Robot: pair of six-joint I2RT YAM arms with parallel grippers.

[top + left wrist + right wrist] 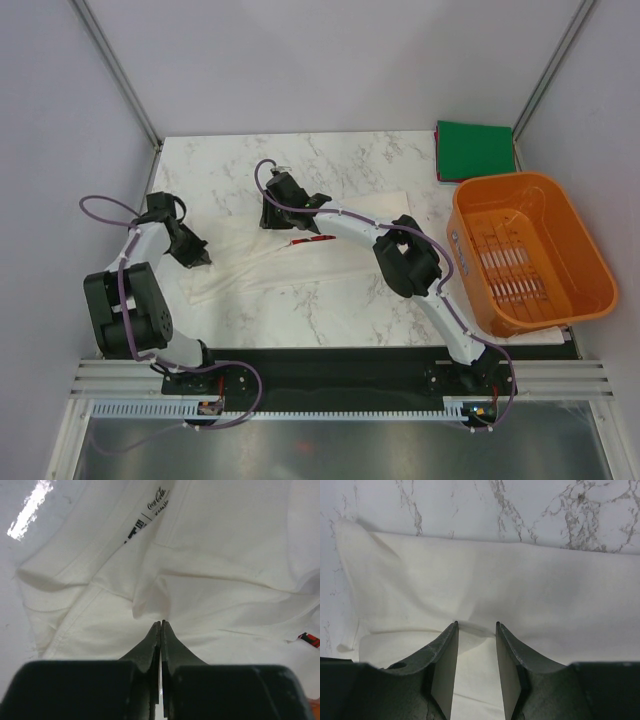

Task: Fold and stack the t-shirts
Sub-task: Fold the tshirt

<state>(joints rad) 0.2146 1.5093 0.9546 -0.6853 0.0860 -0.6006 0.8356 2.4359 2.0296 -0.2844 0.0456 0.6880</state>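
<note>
The white t-shirt (pixel 268 266) lies as a long, partly folded strip across the middle of the marble table, with a sliver of its red print (pixel 310 241) showing. My left gripper (pixel 203 261) is at the strip's left end, its jaws closed on a puckered fold of white cloth (pixel 150 592); the neck label and a red corner (pixel 310 640) show there. My right gripper (pixel 274 216) is open at the shirt's far edge, its fingertips pressed onto the cloth (pixel 520 575), with cloth between them. The dark green t-shirt (pixel 475 149) lies folded square at the far right corner.
An orange slatted basket (pixel 585 255) stands on the table's right side, just in front of the green shirt. Enclosure walls and metal posts ring the table. The arm bases and cables sit along the near edge.
</note>
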